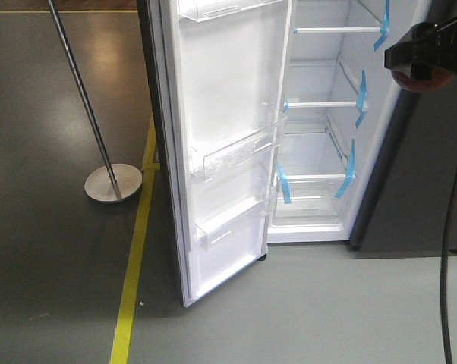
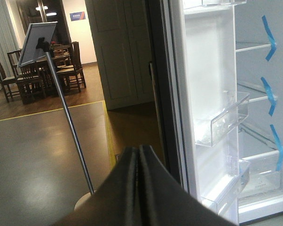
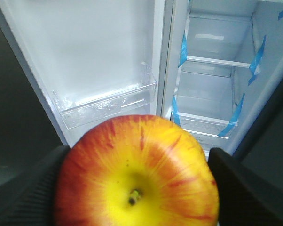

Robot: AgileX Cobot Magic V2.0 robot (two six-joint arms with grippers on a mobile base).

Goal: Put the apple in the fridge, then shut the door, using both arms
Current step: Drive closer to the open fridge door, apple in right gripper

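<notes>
The fridge (image 1: pixel 319 136) stands open, with white lining, white shelves and blue tape strips. Its door (image 1: pixel 228 144) is swung out to the left, white inner face with clear bins toward me. My right gripper (image 3: pixel 137 183) is shut on the red and yellow apple (image 3: pixel 137 174), held in the air in front of the opening; in the front view the gripper (image 1: pixel 426 57) is at the upper right with a bit of the apple (image 1: pixel 422 80) under it. My left gripper (image 2: pixel 139 155) is shut and empty, left of the door's edge (image 2: pixel 176 117).
A metal pole (image 1: pixel 80 91) on a round base (image 1: pixel 113 183) stands left of the door. A yellow floor line (image 1: pixel 133 265) runs along the floor by the door. A black cable (image 1: pixel 449 265) hangs at the right. Dark fridge side panel (image 1: pixel 418 182) lies right of the opening.
</notes>
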